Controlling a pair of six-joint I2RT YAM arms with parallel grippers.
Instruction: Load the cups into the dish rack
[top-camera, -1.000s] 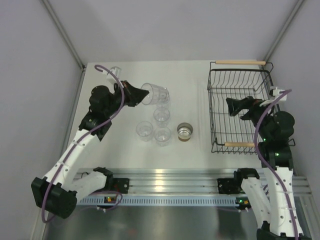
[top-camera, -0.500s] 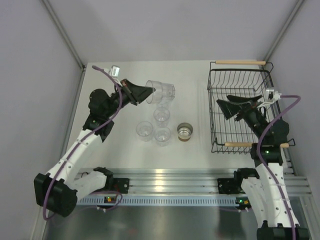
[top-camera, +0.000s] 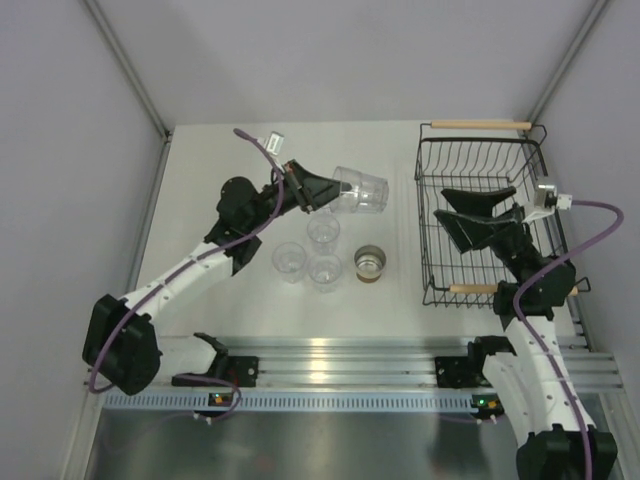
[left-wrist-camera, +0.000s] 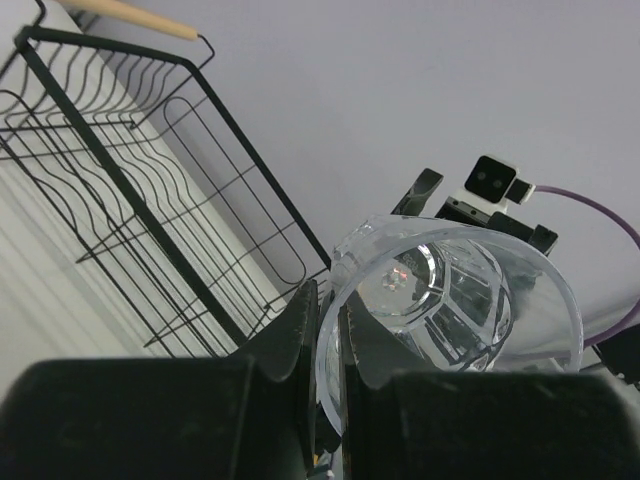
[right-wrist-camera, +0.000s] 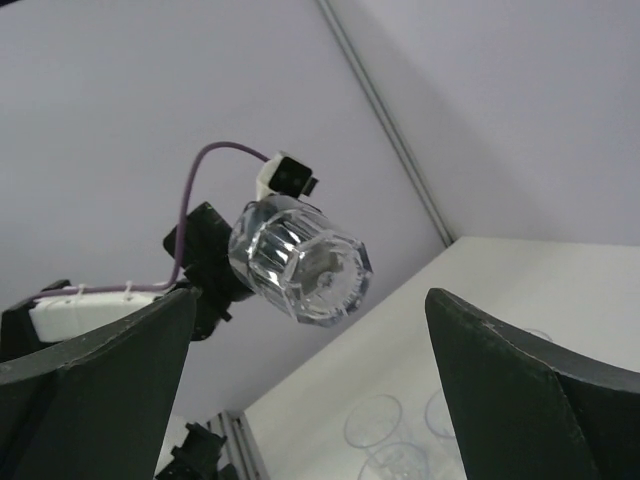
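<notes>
My left gripper (top-camera: 326, 189) is shut on the rim of a clear cup (top-camera: 362, 190). It holds the cup on its side above the table, base pointing right, in the gap between the loose cups and the dish rack (top-camera: 421, 230). In the left wrist view the fingers (left-wrist-camera: 300, 325) pinch the cup (left-wrist-camera: 450, 290) wall, with the rack (left-wrist-camera: 120, 180) beyond. My right gripper (top-camera: 450, 208) is open and empty over the rack, facing left. In the right wrist view, the right gripper (right-wrist-camera: 310, 295) frames the held cup (right-wrist-camera: 300, 260).
Three clear cups (top-camera: 323, 229) (top-camera: 289, 261) (top-camera: 325, 270) stand upright on the white table, with the silver-and-tan cup (top-camera: 371, 263) to their right. The rack has wooden handles at its far (top-camera: 480, 125) and near (top-camera: 478, 289) ends. Grey walls enclose the table.
My left arm has carried the clear cup to the right, toward the rack. My right gripper has risen over the rack and turned left, jaws spread.
</notes>
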